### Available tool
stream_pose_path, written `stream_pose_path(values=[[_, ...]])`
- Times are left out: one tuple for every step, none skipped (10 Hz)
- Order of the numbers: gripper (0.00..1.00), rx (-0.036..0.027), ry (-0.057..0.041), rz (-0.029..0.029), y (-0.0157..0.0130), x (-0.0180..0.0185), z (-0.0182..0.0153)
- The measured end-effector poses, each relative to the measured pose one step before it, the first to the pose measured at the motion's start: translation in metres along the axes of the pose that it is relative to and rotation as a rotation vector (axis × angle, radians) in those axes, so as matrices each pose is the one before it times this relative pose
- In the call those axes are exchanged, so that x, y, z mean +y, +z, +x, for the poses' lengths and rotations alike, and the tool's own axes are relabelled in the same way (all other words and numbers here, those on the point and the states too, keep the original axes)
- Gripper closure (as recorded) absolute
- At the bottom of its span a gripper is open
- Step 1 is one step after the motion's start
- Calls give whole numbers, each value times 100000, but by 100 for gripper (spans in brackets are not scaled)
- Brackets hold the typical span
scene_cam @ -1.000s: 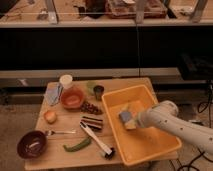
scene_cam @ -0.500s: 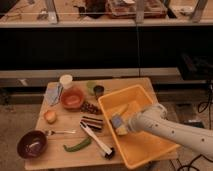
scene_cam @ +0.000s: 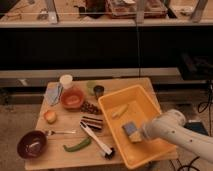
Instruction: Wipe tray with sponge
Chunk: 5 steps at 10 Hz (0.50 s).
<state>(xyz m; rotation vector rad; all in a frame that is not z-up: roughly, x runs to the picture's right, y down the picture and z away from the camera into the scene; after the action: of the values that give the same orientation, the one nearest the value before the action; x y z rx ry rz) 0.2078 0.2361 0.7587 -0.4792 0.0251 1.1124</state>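
Note:
The yellow-orange tray (scene_cam: 146,104) stands on the right half of the wooden table. Inside it, near the front, the sponge (scene_cam: 130,130) shows a blue-grey top over a yellow layer and rests on the tray floor. My gripper (scene_cam: 137,135) is shut on the sponge, at the end of the white arm (scene_cam: 172,131) that reaches in from the right over the tray's front right rim. The gripper is largely hidden behind the sponge and the wrist. A pale yellow scrap (scene_cam: 119,111) lies on the tray floor further back.
Left of the tray are a dark striped block (scene_cam: 92,122), a white-handled brush (scene_cam: 98,141), a green pepper (scene_cam: 77,145), a fork (scene_cam: 60,132), a purple bowl (scene_cam: 32,144), an orange-red bowl (scene_cam: 72,98), a white cup (scene_cam: 66,80) and a pale blue cloth (scene_cam: 53,94).
The sponge and my gripper slid across the tray floor, first to the left, then back right and toward the front. The tray shifted a little to the left; the things beside it have not moved.

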Motion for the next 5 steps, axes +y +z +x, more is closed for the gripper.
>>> stream_pose_path(values=[[100,1590,1965,1946,-565,-1731,1499],[100,1570,2124,2247,-308,-1685,1218],[100,1060,3522,2454,-119,-2120,1129],[100,182,4897,2987,39,-2486,594],[100,-574,1717,1248,94,-1576,-39]])
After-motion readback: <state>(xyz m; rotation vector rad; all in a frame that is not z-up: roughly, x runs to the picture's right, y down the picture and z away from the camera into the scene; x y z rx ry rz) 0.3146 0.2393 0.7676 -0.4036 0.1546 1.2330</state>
